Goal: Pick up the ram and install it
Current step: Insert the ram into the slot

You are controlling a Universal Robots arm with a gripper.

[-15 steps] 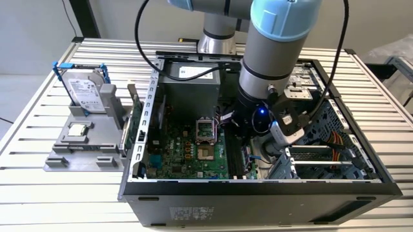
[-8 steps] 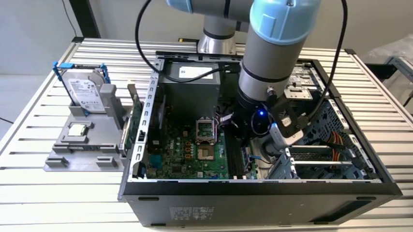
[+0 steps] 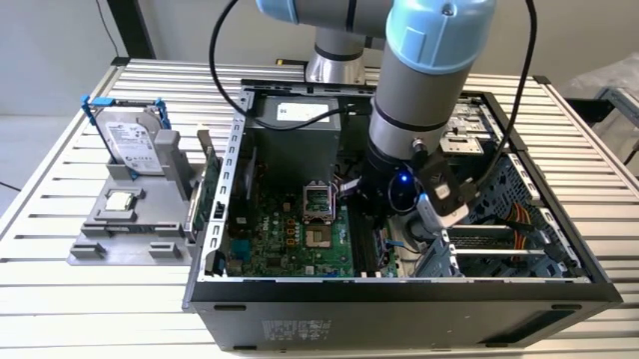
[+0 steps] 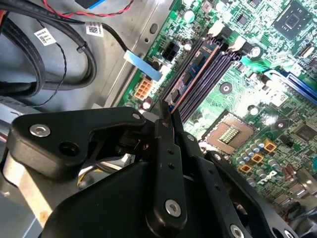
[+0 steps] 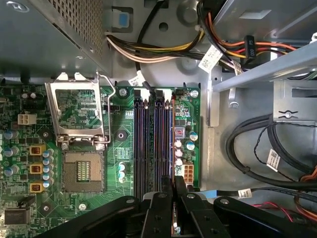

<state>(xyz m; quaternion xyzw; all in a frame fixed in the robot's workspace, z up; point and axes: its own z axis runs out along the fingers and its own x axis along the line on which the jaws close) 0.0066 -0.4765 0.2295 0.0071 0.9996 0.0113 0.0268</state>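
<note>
Reaching down into the open computer case (image 3: 399, 288) in the exterior view, the arm hangs over the motherboard (image 3: 289, 239). In the second wrist view, the gripper (image 4: 167, 111) pinches the ram (image 4: 190, 74), standing in the outermost memory slot. In the first wrist view, the ram (image 5: 173, 144) stands edge-on between clenched fingers (image 5: 164, 198).

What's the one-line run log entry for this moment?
end effector: shut on ram | ram: edge-on in motherboard memory slot | location: inside open computer case | hard drive, processor chip: on holder outside case
</note>
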